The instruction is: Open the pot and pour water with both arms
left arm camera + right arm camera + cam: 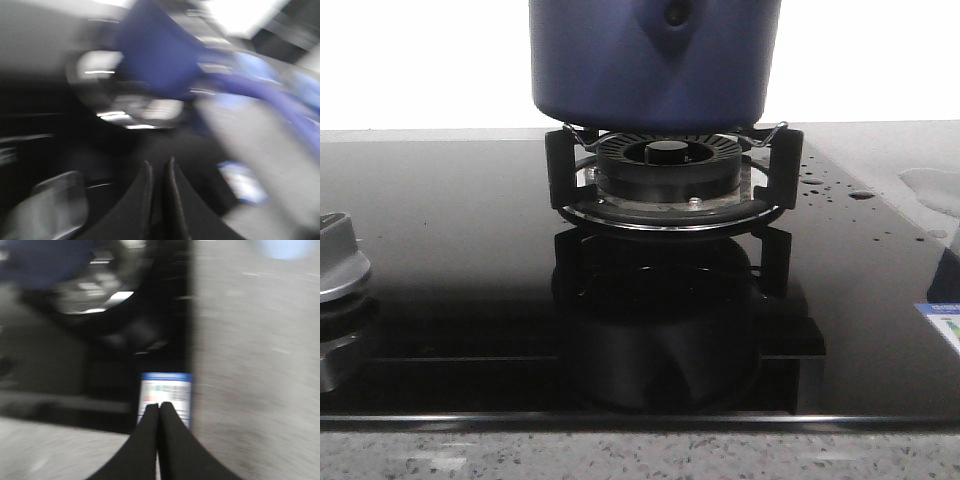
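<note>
Glossy black hob on a speckled worktop (620, 460), pot (655, 65) at far centre; both empty pincers hang nearer, left pincer (159, 172) almost shut, right pincer (159, 412) pinched shut.

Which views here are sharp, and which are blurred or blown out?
Front view: sharp on the pot and burner, background behind blown out white. Left wrist view: heavy motion smear, left gripper barely resolved. Right wrist view: also smeared, right gripper readable.

Black glass hob (450, 250) w/ burner (668, 180), pot (655, 60) on it, knob (335, 262) left, sticker (942, 325) right, droplets.
</note>
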